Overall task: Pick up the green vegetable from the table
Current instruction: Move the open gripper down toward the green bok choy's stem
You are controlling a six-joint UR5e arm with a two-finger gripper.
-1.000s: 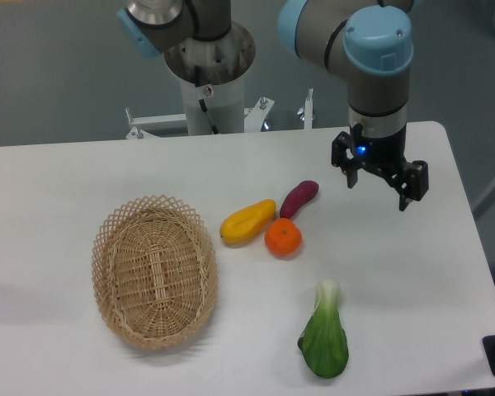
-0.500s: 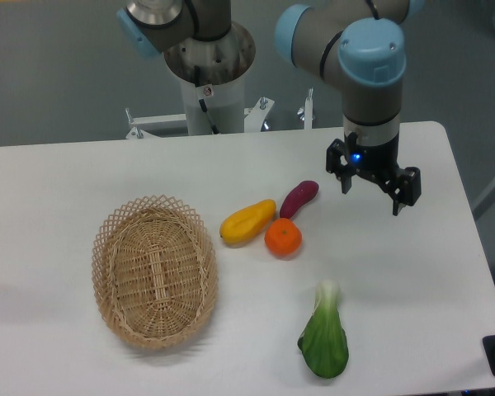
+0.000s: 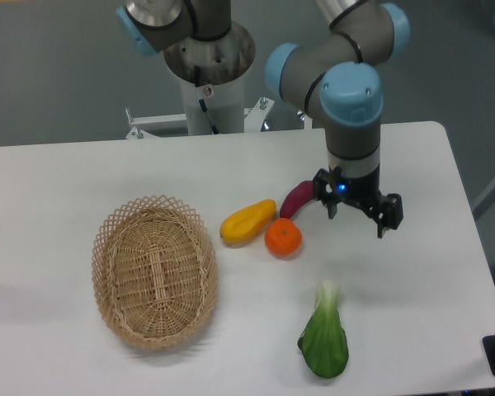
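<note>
The green vegetable [image 3: 324, 337] lies on the white table [image 3: 58, 181] near the front edge, right of centre, well apart from everything else. Its long axis runs almost straight from near to far, with a slight tilt: the broad green leaf end points toward the near edge and the pale stem tip points away, toward the far side. Above and beyond it hangs the gripper [image 3: 355, 216], its two dark fingers spread wide and holding nothing, clear of the table surface. To the gripper's left sits a cluster of an orange [image 3: 283, 238], a yellow fruit [image 3: 247, 222] and a purple eggplant [image 3: 298, 198], the eggplant partly hidden behind one finger. A woven basket [image 3: 154, 271] rests further left.
</note>
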